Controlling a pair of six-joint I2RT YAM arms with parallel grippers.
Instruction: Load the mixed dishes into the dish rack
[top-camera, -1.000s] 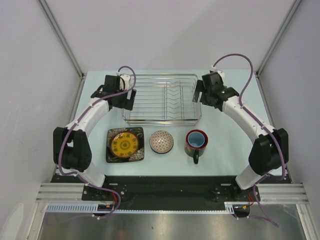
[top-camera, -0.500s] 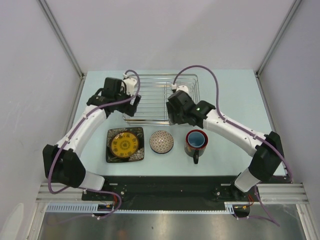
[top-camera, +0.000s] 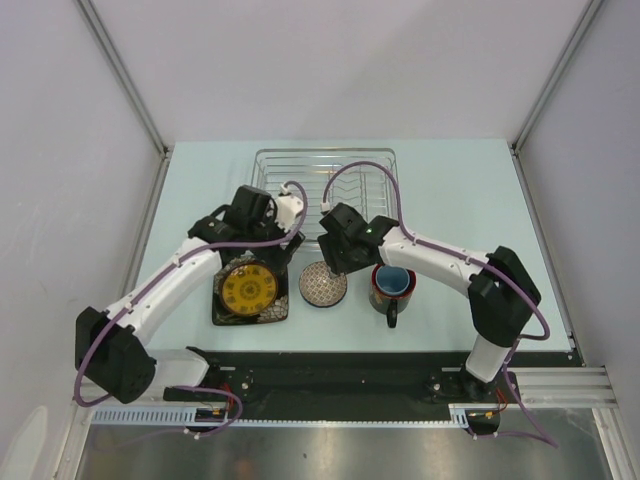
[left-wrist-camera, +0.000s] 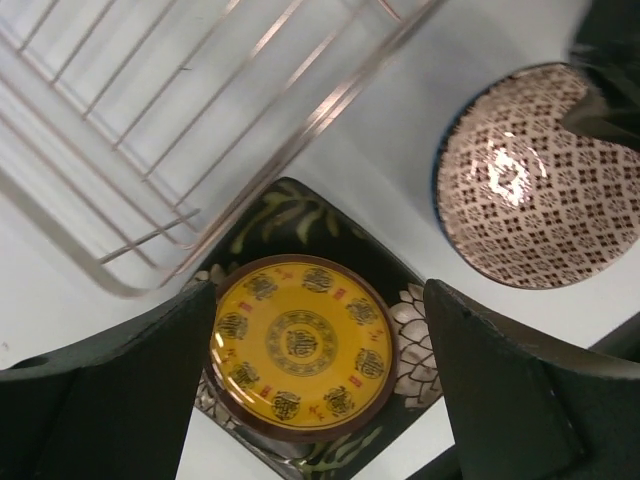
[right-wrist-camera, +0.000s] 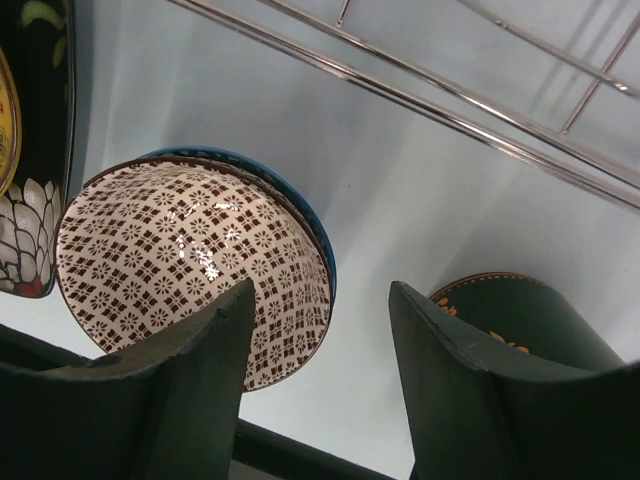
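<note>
The round yellow plate (top-camera: 249, 288) lies on the square black floral plate (top-camera: 225, 312), in front of the wire dish rack (top-camera: 325, 190). My left gripper (top-camera: 270, 258) hovers open above them; in the left wrist view the yellow plate (left-wrist-camera: 300, 345) shows between the wide-spread fingers (left-wrist-camera: 110, 400). The brown-patterned bowl (top-camera: 323, 285) has a blue outer wall. My right gripper (top-camera: 338, 262) is open just above the brown-patterned bowl's (right-wrist-camera: 190, 260) right rim, with nothing held. The dark mug (top-camera: 392, 285) stands to its right.
The rack's near rail (right-wrist-camera: 450, 100) runs close behind both grippers, and its corner (left-wrist-camera: 150, 120) lies just beyond the black plate (left-wrist-camera: 300, 205). The mug (right-wrist-camera: 530, 320) stands right beside my right gripper's (right-wrist-camera: 320, 370) outer finger. The two wrists are close together.
Both arms have swung from the rack's two ends toward the near side and now hang over the dishes. The right jaws have narrowed somewhat.
</note>
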